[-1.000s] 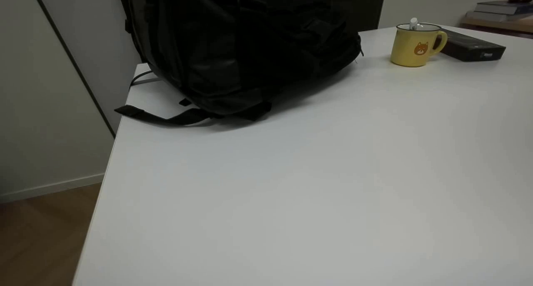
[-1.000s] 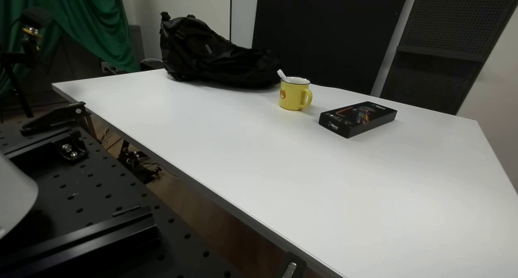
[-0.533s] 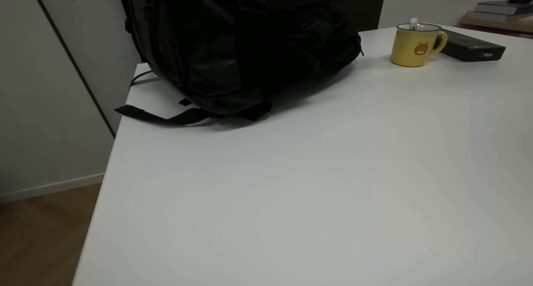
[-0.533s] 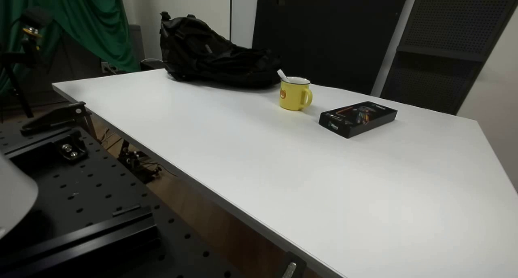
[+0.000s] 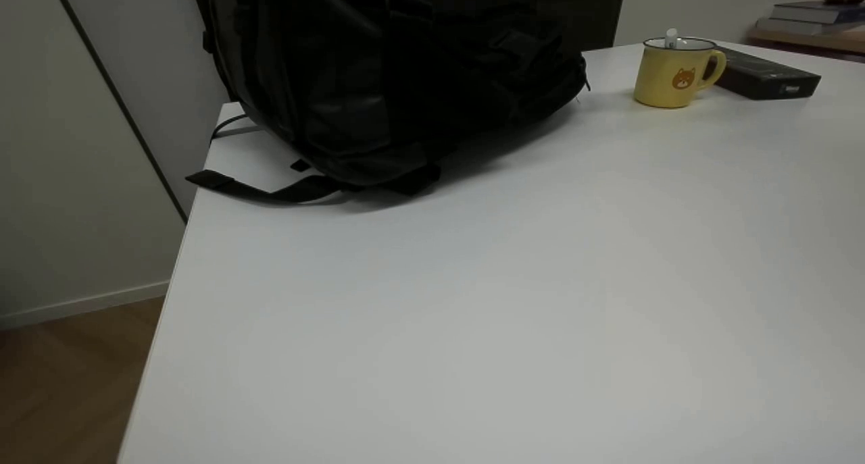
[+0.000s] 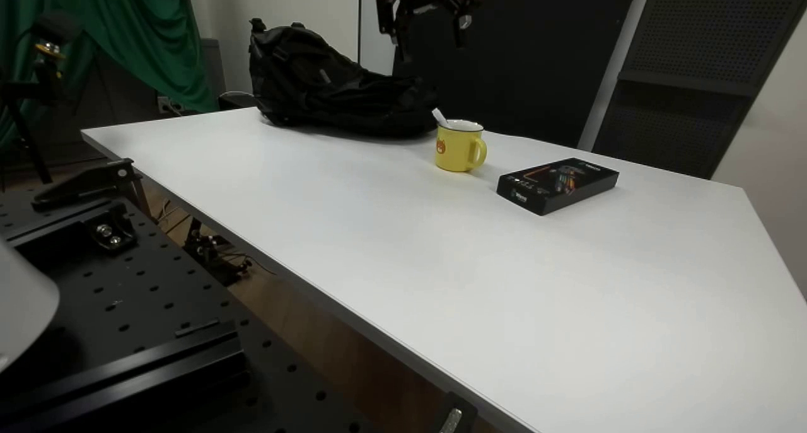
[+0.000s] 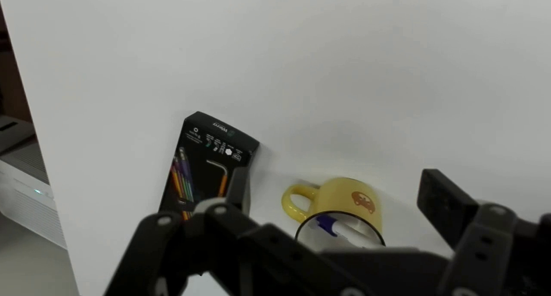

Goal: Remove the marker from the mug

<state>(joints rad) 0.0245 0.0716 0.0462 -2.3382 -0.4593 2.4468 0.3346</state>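
Note:
The yellow mug (image 5: 659, 79) stands upright on the white table in both exterior views (image 6: 450, 155). It has a reddish bear mark and a side handle. The white marker (image 5: 671, 37) leans inside it, its end poking above the rim, also in an exterior view (image 6: 440, 117). In the wrist view the marker (image 7: 351, 232) shows a dark blue part inside the mug (image 7: 344, 194); its near end is hidden by the gripper. My gripper (image 6: 432, 50) is open and empty, above the mug and apart from it. In the wrist view its fingers (image 7: 340, 197) are spread wide, with the mug between them in the picture.
A flat black box (image 6: 558, 186) lies beside the mug's handle side, also in the wrist view (image 7: 206, 158). A large black backpack (image 6: 340, 96) lies on the table's far side. The white table (image 6: 391, 231) has its edge near the robot's black perforated base (image 6: 157, 294).
My gripper has come down into an exterior view from above; half a second ago only a fingertip showed at the top. The mug, marker, box and backpack have not moved.

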